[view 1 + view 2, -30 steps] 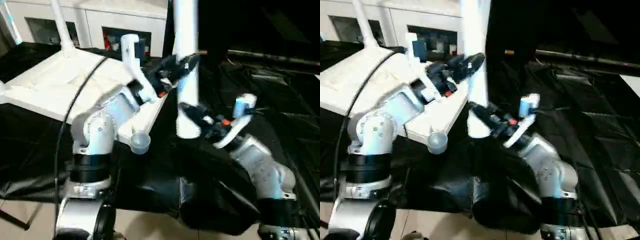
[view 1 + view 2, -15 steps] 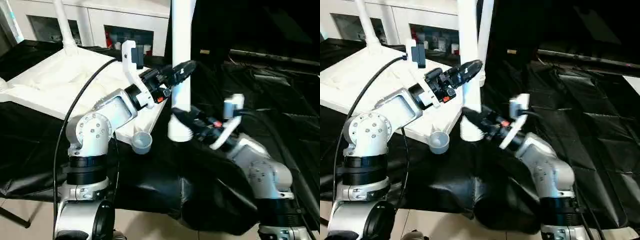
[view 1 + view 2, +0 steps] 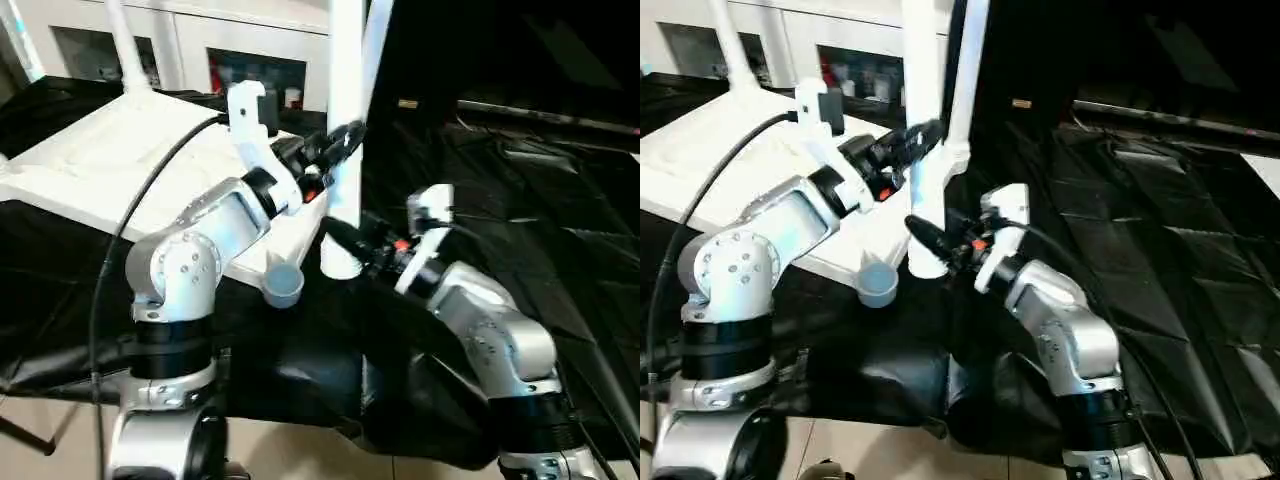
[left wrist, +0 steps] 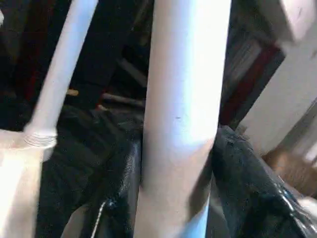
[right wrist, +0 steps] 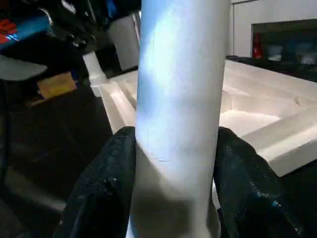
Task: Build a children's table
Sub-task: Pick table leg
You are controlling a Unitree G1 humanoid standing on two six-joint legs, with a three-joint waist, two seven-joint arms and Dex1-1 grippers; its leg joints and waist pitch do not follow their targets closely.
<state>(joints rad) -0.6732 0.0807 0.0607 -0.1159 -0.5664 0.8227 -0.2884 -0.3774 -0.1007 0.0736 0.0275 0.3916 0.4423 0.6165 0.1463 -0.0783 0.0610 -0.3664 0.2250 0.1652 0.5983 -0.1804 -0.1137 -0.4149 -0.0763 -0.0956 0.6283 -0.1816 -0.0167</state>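
Black sheeting [image 3: 520, 200] covers the surface before us, and a white cabinet with glass doors [image 3: 200, 45] stands behind it. On the sheeting lies the tabletop [image 3: 110, 165], upside down, with one leg [image 3: 125, 50] already upright in a far corner and another leg [image 3: 968, 70] rising from the corner just beyond our jaws. Between both our jaws stands the loose leg [image 3: 343, 130] — upright, its lower end just beside the tabletop's near edge. Our left gripper [image 3: 340, 142] has its jaws clamped on the leg partway up; in the left wrist view the dark fingers [image 4: 124, 183] press either side of the white tube. Our right gripper [image 3: 925, 235] has its jaws clamped on the same leg lower down, close to its foot, its pads [image 5: 111, 183] flanking the tube. Just beside the lower jaws, a small grey cup-shaped piece [image 3: 283, 285] sits at the tabletop's near corner — whether it touches the leg we cannot tell.
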